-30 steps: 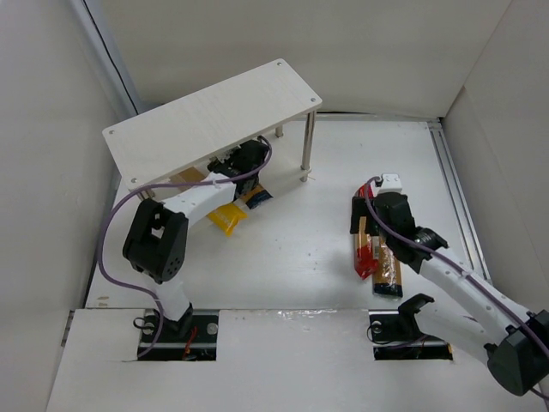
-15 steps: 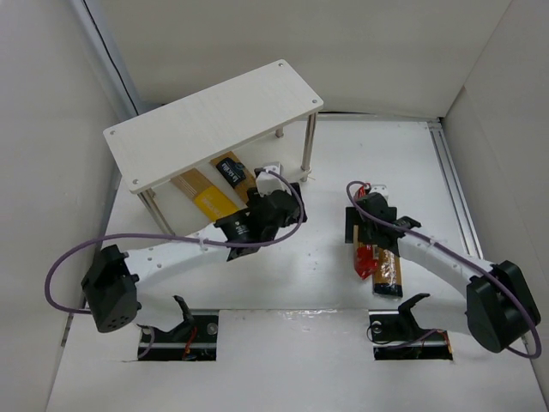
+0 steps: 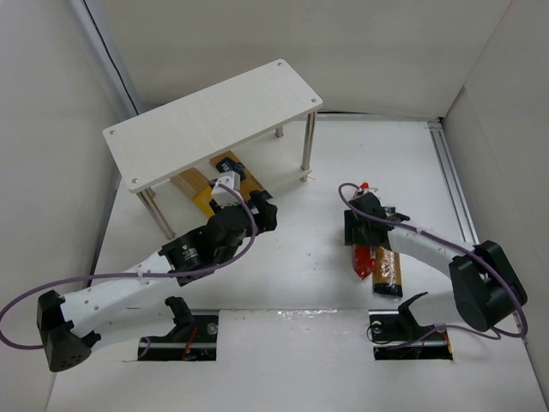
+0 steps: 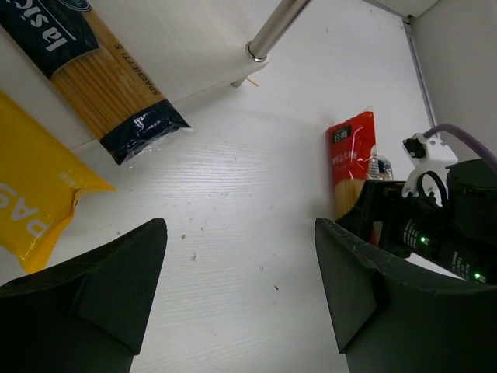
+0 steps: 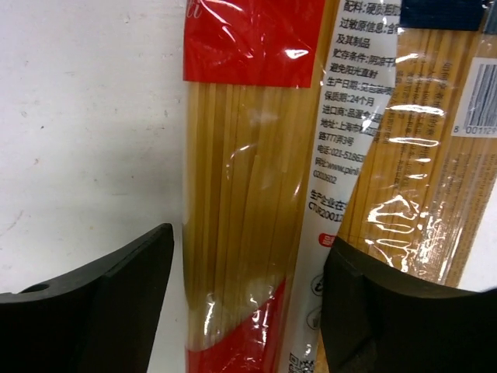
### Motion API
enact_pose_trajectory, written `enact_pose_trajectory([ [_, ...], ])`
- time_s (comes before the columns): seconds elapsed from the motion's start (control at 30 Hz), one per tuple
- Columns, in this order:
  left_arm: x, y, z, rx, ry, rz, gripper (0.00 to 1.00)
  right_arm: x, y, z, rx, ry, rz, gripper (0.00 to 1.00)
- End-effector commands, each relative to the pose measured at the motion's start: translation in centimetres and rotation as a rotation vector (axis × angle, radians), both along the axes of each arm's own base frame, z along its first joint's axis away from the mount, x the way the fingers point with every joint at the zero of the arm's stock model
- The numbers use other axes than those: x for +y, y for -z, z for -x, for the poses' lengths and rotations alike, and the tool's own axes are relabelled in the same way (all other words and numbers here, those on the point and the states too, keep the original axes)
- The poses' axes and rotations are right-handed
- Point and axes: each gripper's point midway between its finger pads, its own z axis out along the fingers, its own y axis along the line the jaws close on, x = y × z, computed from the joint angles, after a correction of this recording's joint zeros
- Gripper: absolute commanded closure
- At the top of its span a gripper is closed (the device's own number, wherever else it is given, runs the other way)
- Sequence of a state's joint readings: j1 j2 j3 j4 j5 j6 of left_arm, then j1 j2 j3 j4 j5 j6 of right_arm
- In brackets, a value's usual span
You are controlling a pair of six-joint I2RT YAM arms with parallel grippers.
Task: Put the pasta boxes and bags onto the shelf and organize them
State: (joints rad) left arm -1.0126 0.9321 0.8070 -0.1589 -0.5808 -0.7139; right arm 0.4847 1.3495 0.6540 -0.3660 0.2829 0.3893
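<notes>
The shelf [image 3: 214, 116], a white board on silver legs, stands at the far left. The yellow pack [image 3: 199, 199] and the golden-brown pack with a dark label [image 3: 236, 167] lie on its lower board, under the top one; both show in the left wrist view, yellow [image 4: 31, 210] and golden-brown [image 4: 101, 85]. My left gripper [image 3: 264, 213] is open and empty [image 4: 241, 287] just in front of the shelf. The red-ended clear bag [image 3: 364, 260] and the orange-brown pack [image 3: 388, 273] lie side by side at the right. My right gripper [image 3: 358, 233] is open, its jaws on either side of the red-ended bag [image 5: 248, 194], beside the orange-brown pack [image 5: 427, 155].
A silver shelf leg [image 4: 276, 27] stands ahead of my left gripper. White walls close in the table on the left, back and right. My right arm [image 4: 435, 225] shows at the right of the left wrist view, next to the red-ended bag [image 4: 351, 167].
My left gripper has come out from under the shelf, leaving the yellow pack there, and now sits open in front of it. My right gripper has shifted slightly over the red-ended bag.
</notes>
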Motion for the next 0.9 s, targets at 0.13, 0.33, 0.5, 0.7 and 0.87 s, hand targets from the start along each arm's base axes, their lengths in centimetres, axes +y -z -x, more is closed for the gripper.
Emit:
enact_pose_trajectory([
  [0.13, 2.3, 0.3, 0.5, 0.014, -0.071, 0.008, 0.25, 1.2, -1.4, -2.5, -0.036, 0.04, -0.021, 0.44],
  [0.33, 3.0, 0.5, 0.7, 0.041, -0.101, -0.019, 0.25, 1.1, -1.7, -2.9, -0.057, 0.02, -0.007, 1.0],
  [0.5, 2.1, 3.1, 2.0, 0.093, 0.018, -0.088, 0.25, 4.3, -11.2, -5.9, -0.337, -0.2, -0.088, 1.0],
  [0.7, 0.8, 4.5, 4.1, 0.109, 0.178, -0.041, 0.27, 5.0, -30.3, -8.5, -0.756, -0.293, -0.109, 1.0],
  [0.87, 0.6, 5.6, 5.3, 0.105, 0.242, -0.006, 0.25, 7.3, -39.0, -9.6, -0.894, -0.419, -0.136, 1.0],
])
